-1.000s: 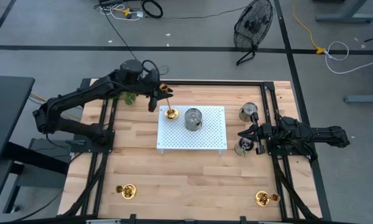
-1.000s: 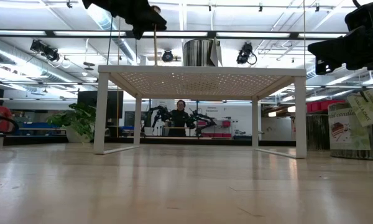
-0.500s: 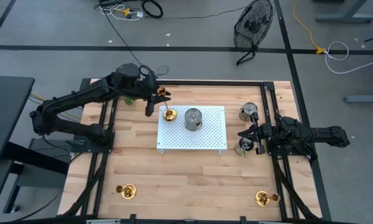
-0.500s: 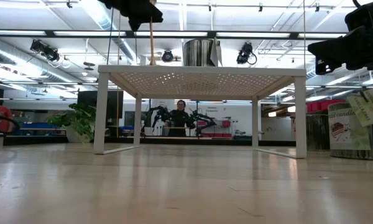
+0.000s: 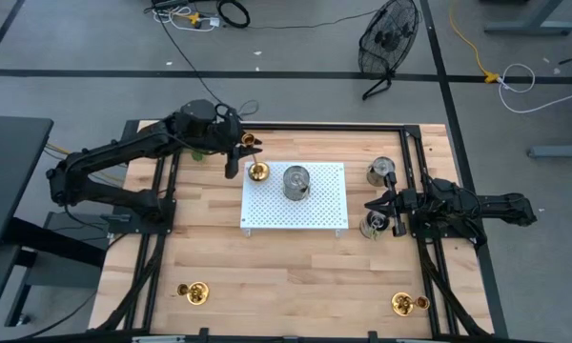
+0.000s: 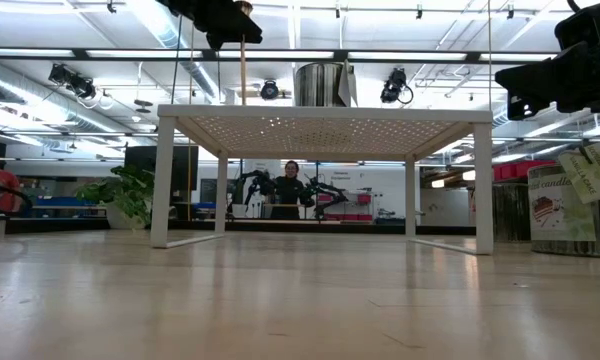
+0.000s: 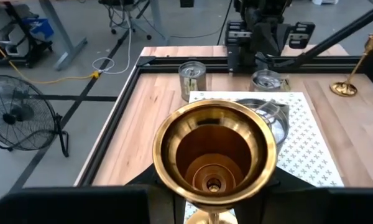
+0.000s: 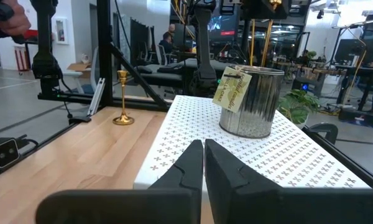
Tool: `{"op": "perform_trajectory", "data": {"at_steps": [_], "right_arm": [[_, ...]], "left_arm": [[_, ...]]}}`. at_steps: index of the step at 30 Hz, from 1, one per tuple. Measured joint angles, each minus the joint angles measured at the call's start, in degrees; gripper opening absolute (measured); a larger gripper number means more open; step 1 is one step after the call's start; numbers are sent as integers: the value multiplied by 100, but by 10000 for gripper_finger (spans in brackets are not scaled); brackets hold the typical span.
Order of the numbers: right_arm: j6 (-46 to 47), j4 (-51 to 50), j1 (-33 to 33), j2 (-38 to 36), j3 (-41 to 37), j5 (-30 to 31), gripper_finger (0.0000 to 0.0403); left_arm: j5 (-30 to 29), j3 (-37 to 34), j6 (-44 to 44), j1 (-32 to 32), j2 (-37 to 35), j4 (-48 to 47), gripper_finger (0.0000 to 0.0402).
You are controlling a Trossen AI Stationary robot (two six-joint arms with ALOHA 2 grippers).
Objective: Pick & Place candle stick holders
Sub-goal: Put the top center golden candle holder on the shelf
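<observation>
My left claw sits at the upper left of the frame, clamped on a tall candle stick holder held over the left edge of the white perforated stand, beside a silver tin. My right claw rests at right centre, fingers pressed together. Two more gold holders stand on the desk: one lower left, one lower right.
</observation>
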Motion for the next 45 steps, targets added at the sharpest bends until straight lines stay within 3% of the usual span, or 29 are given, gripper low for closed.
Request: {"op": "perform_trajectory", "data": {"at_steps": [12, 19, 45], "right_arm": [[1, -2, 0, 0, 0, 0, 21], [-1, -1, 0, 0, -1, -1, 21], [-1, -2, 0, 0, 0, -2, 21]], "left_arm": [[-201, -2, 276, 22, 1, -268, 96], [170, -4, 376, -3, 188, -223, 96], [101, -4, 511, -15, 460, 12, 96]]}}
